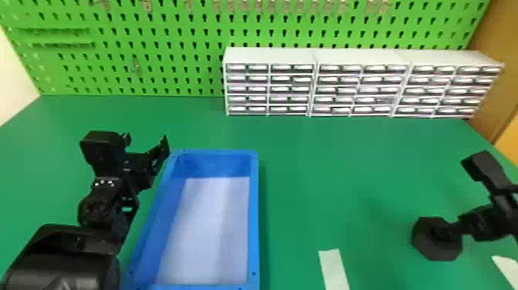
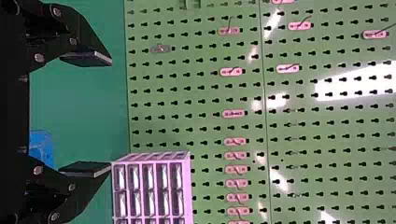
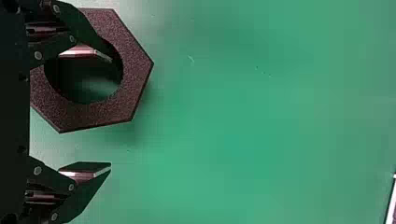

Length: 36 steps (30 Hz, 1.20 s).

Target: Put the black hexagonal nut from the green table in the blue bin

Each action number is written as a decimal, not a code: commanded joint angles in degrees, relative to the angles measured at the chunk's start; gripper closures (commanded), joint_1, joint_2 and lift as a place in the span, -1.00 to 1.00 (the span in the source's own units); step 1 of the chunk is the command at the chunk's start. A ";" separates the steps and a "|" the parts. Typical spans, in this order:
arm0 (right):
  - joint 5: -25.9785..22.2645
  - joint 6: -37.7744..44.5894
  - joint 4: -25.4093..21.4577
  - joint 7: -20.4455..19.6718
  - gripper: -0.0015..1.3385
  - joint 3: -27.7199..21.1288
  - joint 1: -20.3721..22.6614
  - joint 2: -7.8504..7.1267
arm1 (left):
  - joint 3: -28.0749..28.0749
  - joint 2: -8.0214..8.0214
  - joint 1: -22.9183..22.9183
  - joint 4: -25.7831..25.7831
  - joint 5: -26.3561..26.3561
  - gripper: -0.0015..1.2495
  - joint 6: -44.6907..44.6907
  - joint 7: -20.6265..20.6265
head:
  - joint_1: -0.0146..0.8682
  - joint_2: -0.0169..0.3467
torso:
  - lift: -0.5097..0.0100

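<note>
Can see the black hexagonal nut at the right of the head view, lying on the green surface, well apart from the blue bin. Have the right claw right at the nut, coming in from the right edge, released, with both fingers spread wide. Can make out in the right wrist view one finger overlapping the round hole of the nut, and the other finger out past its outer edge, apart from it. Cannot tell of any contact between the first of them and the nut. Find the left claw by the far left corner of the bin, also released, with a broad gap between its flat pads. Notice a pale floor inside the bin, two pale strips on the near part of the surface, and white drawer units standing along the back, before a green pegboard. Can spot pink hook plates on that pegboard in the left wrist view
</note>
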 commanded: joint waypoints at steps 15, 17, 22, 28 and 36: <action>-0.30 -0.63 1.84 -0.04 -0.12 0.36 -0.30 0.18 | -0.44 0.00 -0.17 0.26 0.09 -0.27 0.00 0.00 | 0.59 -0.62 | 0.59; -0.30 -0.72 2.02 -0.04 -0.07 0.36 -0.39 0.26 | -0.44 0.00 -0.17 0.26 0.09 -0.27 0.00 0.00 | 0.59 -0.62 | 0.59; -0.39 -0.72 2.11 0.05 0.09 0.53 -0.30 0.26 | -0.44 0.00 -0.17 0.26 0.09 -0.27 -0.09 0.00 | 0.59 -0.62 | 0.59; -0.74 -0.63 2.11 0.05 0.31 0.62 -0.30 0.26 | -0.36 0.00 -0.17 0.26 0.18 -0.27 0.00 0.00 | 0.59 -0.62 | 0.59; -0.74 -0.63 2.11 0.05 0.55 0.71 -0.30 0.18 | -0.36 0.00 -0.17 0.26 0.09 -0.27 0.00 0.00 | 0.59 -0.62 | 0.59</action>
